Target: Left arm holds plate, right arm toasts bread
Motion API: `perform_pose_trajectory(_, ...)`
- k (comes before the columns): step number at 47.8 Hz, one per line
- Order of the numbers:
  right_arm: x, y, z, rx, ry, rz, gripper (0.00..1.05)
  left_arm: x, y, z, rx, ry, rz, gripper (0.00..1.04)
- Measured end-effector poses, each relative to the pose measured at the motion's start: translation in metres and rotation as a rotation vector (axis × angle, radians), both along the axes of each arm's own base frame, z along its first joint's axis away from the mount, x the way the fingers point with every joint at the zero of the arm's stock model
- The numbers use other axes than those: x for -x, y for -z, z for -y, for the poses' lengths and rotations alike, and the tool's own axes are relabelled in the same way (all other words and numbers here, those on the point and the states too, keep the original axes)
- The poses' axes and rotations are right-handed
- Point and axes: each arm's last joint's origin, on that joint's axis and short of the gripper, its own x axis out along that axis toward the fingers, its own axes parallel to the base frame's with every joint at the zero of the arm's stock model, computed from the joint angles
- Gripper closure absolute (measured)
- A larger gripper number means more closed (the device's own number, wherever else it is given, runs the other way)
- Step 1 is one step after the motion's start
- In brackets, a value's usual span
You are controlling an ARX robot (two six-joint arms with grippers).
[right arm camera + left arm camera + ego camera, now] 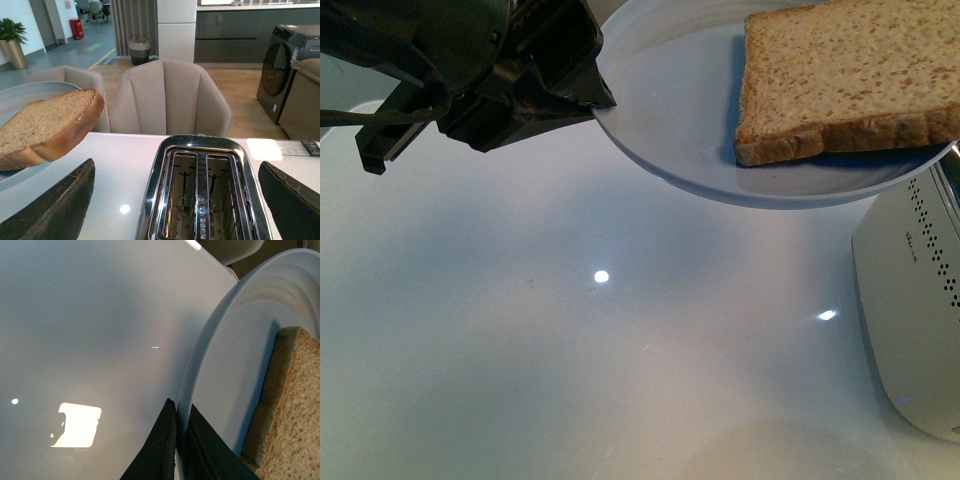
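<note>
The pale bluish-white round plate [665, 125] is held aloft, its rim pinched by the black angular left gripper [181, 406]. The light-brown wholemeal bread slice [845, 70] lies on it, at the rim nearest the chrome-topped toaster [199, 145]. The dark-fingered right gripper [176, 167] is spread wide, empty. If the plate is tipped, the slice could be lost off that rim.

Lettering on toaster [200, 200] illegible

Glossy white table [520, 380], beige chairs [170, 95], wooden floor [245, 95], grey curtain [135, 17]
</note>
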Motion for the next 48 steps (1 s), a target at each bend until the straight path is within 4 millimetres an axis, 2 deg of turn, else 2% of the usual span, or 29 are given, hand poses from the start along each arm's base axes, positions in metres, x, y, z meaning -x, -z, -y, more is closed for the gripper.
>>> perform_pose_trajectory(48,-0.0003,0.0004,0.0001,-0.005,0.011,-0.011,0.09,0.0001,0.0000,0.0001,0.001,-0.001,-0.001,1.02)
